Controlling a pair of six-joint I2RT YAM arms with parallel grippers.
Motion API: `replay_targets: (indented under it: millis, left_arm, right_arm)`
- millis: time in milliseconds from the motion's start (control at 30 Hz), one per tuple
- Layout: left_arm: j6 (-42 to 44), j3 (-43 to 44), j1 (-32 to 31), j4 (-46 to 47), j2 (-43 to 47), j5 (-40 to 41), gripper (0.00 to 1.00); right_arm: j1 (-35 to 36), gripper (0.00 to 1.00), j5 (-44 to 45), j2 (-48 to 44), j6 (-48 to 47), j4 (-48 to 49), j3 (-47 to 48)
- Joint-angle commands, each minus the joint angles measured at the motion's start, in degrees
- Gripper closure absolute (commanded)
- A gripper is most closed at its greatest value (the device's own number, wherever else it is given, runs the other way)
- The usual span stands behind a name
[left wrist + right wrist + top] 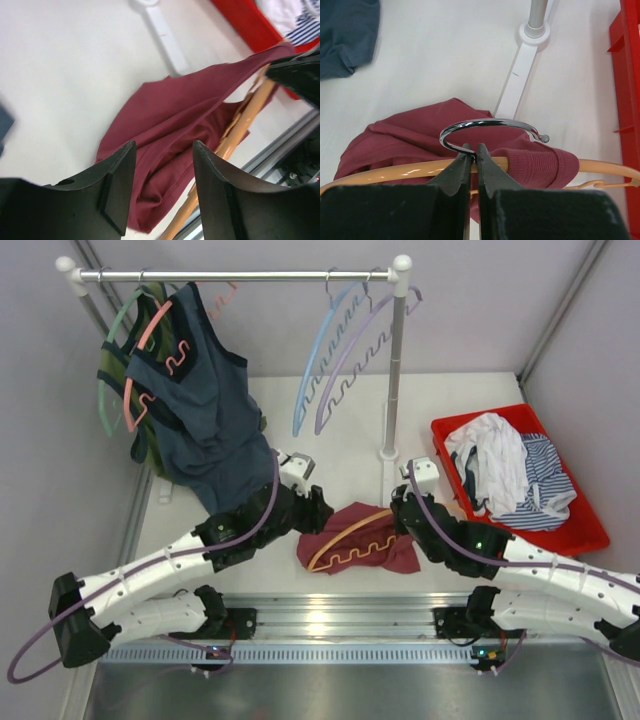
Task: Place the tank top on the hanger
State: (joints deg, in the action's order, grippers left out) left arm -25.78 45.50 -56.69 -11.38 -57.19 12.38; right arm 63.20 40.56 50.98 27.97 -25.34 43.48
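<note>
Right end effector (472, 154) tight on hanger (395, 171), fingertips nearly together.

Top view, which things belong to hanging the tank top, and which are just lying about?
Job: maroon tank top; orange hanger; right claw, shut on the hanger; left claw, open.
Lying about: blue-grey top; rail; pale blue hanger; red bin; clothes in it.

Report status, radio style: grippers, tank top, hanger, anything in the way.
Right gripper shut on hanger at hook. Left gripper open over tank top. Tank top draped over hanger, on table. Rack foot close behind.
</note>
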Motion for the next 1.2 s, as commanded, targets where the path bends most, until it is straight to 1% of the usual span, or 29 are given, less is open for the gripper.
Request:
replay_targets:
  millis: [0, 33, 100, 333, 533, 700, 967, 1067, 1167]
  left_arm:
    - [-6.2, -0.2, 0.0, -12.9, 1.8, 7.2, 0.46]
    - [-6.9, -0.9, 0.0, -16.4, 2.3, 7.5, 0.46]
    - [-8.9, -1.7, 0.0, -19.0, 3.0, 6.6, 0.46]
    - [-14.3, -5.8, -0.1, -21.9, 0.9, -0.3, 0.51]
    - [-16.5, -8.3, -0.2, -20.1, 0.4, -4.4, 0.53]
    - [-16.6, -8.8, -0.2, -19.9, -0.7, -4.8, 0.55]
    - [-16.6, -10.2, -0.3, -16.7, -4.9, -5.0, 0.56]
    - [-16.9, -10.5, -0.3, -16.4, -4.3, -4.2, 0.63]
    - [-16.9, -10.3, -0.2, -16.6, -2.9, -3.7, 0.78]
  right_arm:
    - [1.0, 1.0, 0.9, -1.7, -1.7, 1.4, 0.9]
    - [1.0, 1.0, 1.0, -1.8, -1.8, 1.2, 1.0]
    - [1.0, 1.0, 0.9, -2.0, -1.8, 0.9, 1.1]
    - [1.0, 1.0, 1.0, -2.6, -1.6, 0.6, 1.3]
    - [1.0, 1.0, 2.2, -2.6, -1.1, -0.1, 1.3]
    - [1.0, 1.0, 3.4, -2.3, -0.7, -0.8, 2.0]
    - [1.1, 1.0, 4.4, -1.9, -0.5, -1.2, 2.5]
    - [1.0, 1.0, 5.4, -1.6, -0.4, -1.6, 2.7]
    - [1.0, 1.0, 7.0, -0.9, 0.1, -2.0, 2.7]
